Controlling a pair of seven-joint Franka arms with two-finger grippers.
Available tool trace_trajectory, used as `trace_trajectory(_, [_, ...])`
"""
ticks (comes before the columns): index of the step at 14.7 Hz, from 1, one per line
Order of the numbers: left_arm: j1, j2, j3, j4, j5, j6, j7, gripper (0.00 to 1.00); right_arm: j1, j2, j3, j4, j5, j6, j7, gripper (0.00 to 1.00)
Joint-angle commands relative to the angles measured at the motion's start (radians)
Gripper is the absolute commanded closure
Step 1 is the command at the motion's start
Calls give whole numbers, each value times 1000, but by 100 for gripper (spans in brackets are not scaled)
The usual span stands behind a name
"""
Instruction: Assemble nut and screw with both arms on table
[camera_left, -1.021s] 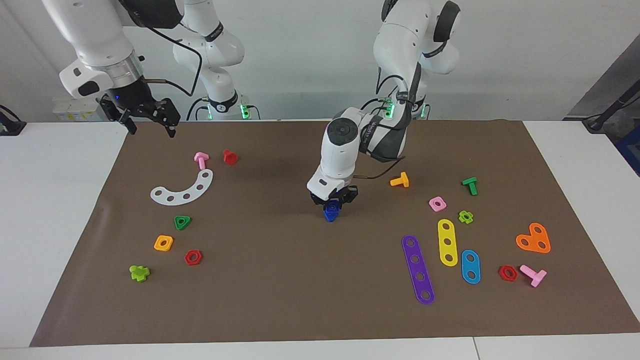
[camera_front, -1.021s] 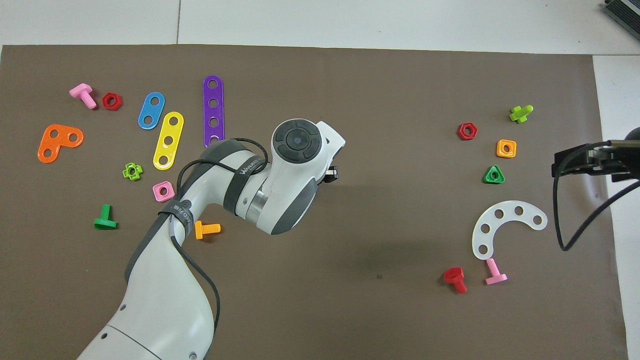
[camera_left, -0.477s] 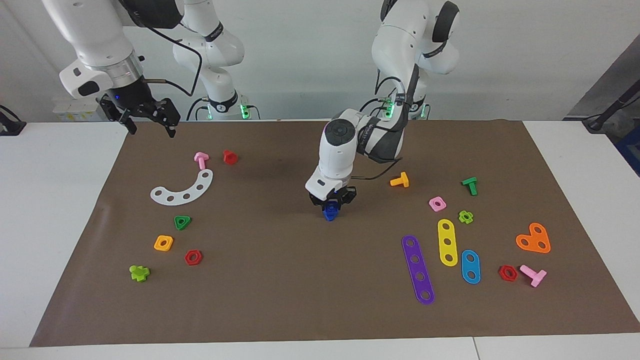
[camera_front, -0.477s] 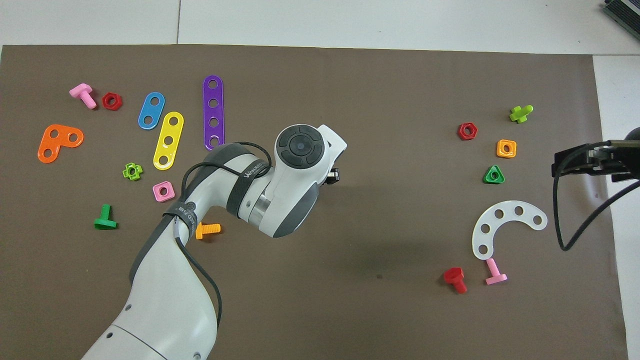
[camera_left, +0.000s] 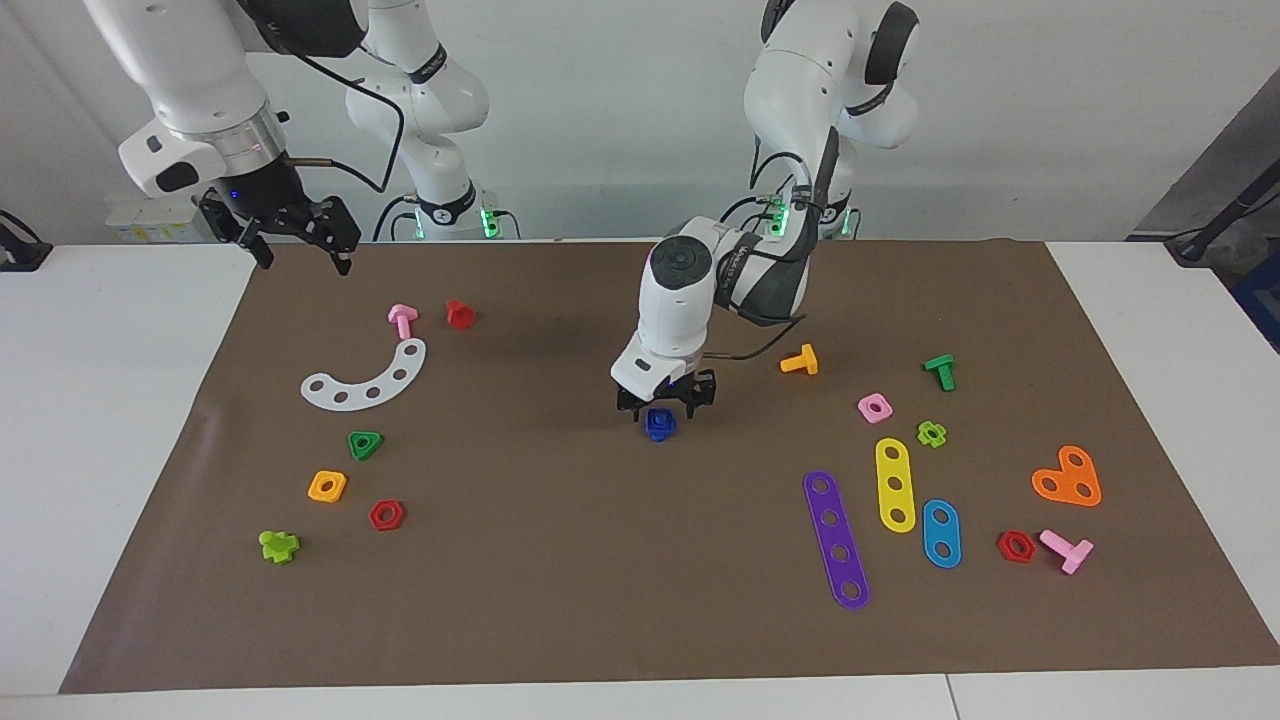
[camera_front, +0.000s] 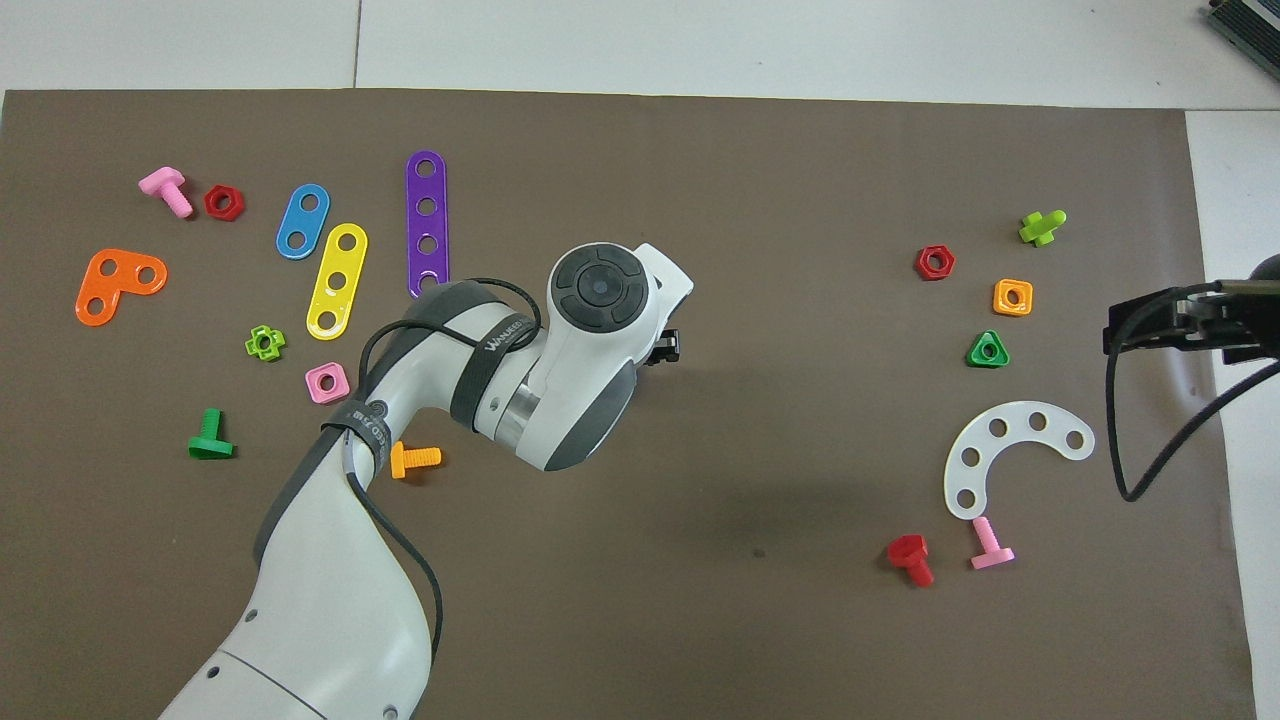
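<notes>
The dark-blue nut (camera_left: 661, 417) and screw (camera_left: 657, 432) stand as one small blue stack on the brown mat (camera_left: 560, 560) of the table, near its middle. I cannot tell them apart within the stack. My left gripper (camera_left: 665, 404) hangs just above the stack, open, with a finger on each side and neither touching it. In the overhead view the left arm's wrist (camera_front: 590, 350) hides the stack. My right gripper (camera_left: 300, 240) waits open and holds nothing, up in the air over the mat's edge at the right arm's end.
An orange bolt (camera_left: 800, 360), a pink nut (camera_left: 874, 407) and coloured strips (camera_left: 837, 538) lie toward the left arm's end. A white curved strip (camera_left: 368, 378), a red bolt (camera_left: 459, 313), a pink bolt (camera_left: 402, 319) and a green triangular nut (camera_left: 365, 444) lie toward the right arm's end.
The left gripper has opened and let go of the blue stack. The stack stays on the mat. The right arm has not moved.
</notes>
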Motion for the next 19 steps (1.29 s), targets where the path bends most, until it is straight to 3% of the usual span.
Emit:
trace_trajectory(1, [29, 7, 11, 122, 23, -183, -8, 10, -9, -10, 4, -2, 28, -14, -5, 0])
trace_trajectory(3, [113, -35, 10, 142, 24, -224, 4, 10, -9, -10, 4, -2, 28, -14, -5, 0])
trace_trajectory(6, [236, -148, 5, 113, 7, -295, 182, 10, -9, -10, 6, -2, 28, -14, -5, 0])
trace_trajectory(11, [442, -248, 10, 103, 7, -458, 446, 10, -9, -10, 4, -2, 30, -14, -5, 0])
trace_trajectory(15, [546, -325, 10, 103, 9, -527, 488, 6, -9, -10, 6, -2, 28, -14, -5, 0])
trace_trajectory(19, [571, -383, 11, 105, 15, -547, 486, 1, -9, -10, 4, -2, 28, -14, -5, 0])
